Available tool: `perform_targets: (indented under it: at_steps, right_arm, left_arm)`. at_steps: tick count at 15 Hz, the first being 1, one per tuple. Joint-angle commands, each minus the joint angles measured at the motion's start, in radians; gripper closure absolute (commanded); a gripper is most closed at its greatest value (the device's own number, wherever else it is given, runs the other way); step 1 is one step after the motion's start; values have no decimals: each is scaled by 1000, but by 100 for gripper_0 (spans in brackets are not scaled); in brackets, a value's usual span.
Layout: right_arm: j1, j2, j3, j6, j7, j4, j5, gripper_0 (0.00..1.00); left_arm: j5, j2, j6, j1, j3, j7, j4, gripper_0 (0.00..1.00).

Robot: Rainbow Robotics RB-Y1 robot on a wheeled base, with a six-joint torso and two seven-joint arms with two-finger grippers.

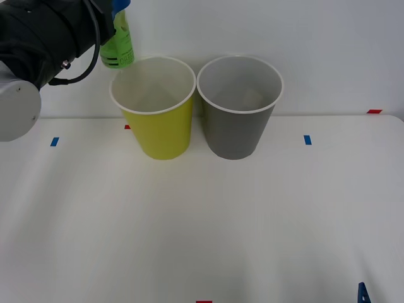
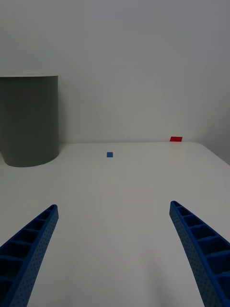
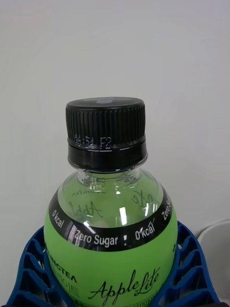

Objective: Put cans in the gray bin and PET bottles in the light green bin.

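Observation:
My left gripper is raised at the back left, shut on the PET bottle, which hangs just above and left of the light green bin. Close up, the bottle is bright green with a black screw cap and sits between my blue fingers. The gray bin stands upright right beside the light green one. Low over the table's front right, my right gripper is open and holds nothing; its tip is in the front view. Cans are out of view.
The white table stretches wide in front of the two bins. Small blue and red tape marks lie on it. A plain white wall rises just behind the bins. The gray bin stands ahead of the right gripper.

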Motion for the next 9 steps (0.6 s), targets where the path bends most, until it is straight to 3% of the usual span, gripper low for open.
perform_targets:
  at_steps: [1, 7, 9]
  right_arm:
    - [0, 0, 0, 0, 0, 0, 0, 22]
    - [0, 0, 0, 0, 0, 0, 0, 21]
    - [0, 0, 0, 0, 0, 0, 0, 21]
  left_arm:
    - [1, -10, -55, -54, -57, 14, 95, 100]
    - [17, -43, -55, -78, -74, 14, 148, 100]
    - [-26, -60, -62, -80, -101, 22, 148, 100]
